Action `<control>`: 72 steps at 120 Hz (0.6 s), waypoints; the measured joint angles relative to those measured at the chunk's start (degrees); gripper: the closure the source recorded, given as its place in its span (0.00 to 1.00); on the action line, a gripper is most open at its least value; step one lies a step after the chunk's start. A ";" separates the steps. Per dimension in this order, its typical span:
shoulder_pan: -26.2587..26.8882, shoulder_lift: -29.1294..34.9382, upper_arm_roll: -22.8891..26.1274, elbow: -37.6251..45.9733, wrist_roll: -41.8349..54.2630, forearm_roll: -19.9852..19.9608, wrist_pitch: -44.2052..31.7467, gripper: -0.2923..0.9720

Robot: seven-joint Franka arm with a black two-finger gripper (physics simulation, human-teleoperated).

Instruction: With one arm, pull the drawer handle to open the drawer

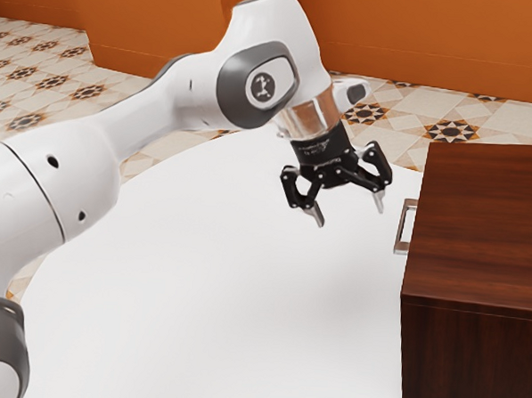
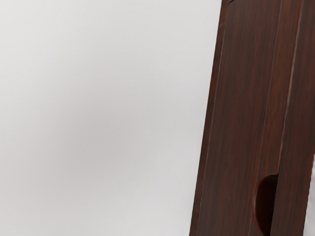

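Drawer handle [image 1: 405, 226]: a slim, silvery metal bar bent into a squared U, fixed to the side of the cabinet [image 1: 483, 228] that faces the exterior view's left. Its long axis runs parallel to the cabinet's top edge on that side, and its two short legs point back into the wood. The bar stands a little off the front, out over the table [image 1: 197, 320].

The cabinet is a boxy block of dark reddish-brown wood with a fine straight grain and a light sheen, standing on the table at the exterior view's right. In the wrist view the same wood [image 2: 246, 123] shows long parallel seams and a rounded dark notch [image 2: 268, 196] cut into one panel.

The gripper [image 1: 349, 214] hangs above the table just beside the handle, toward the exterior view's left, not touching it. Its black fingers are spread apart with nothing between them, tips pointing down.

The table is smooth, matt white. Beyond it lie a patterned tile floor [image 1: 449, 119] and an orange wall [image 1: 418, 29].
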State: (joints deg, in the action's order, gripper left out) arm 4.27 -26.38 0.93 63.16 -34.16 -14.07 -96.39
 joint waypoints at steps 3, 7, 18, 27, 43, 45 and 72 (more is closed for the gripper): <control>0.01 -0.10 0.22 -0.01 -0.22 -0.02 -0.24 0.23; 0.06 -0.27 0.47 -0.02 -0.49 -0.03 -0.59 0.23; 0.25 -0.66 0.95 -0.08 -1.17 -0.06 -1.54 0.23; 0.27 -0.78 1.16 -0.11 -1.65 -0.11 -2.21 0.23; 0.24 -0.87 1.74 -0.12 -2.37 -0.15 -3.00 0.23; 0.24 -0.88 1.83 -0.12 -2.45 -0.15 -3.07 0.23; 0.27 -1.36 2.42 -0.12 -3.33 -0.17 -3.84 0.25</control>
State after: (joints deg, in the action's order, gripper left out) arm 4.53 -27.74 3.35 63.04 -37.49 -14.23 -100.23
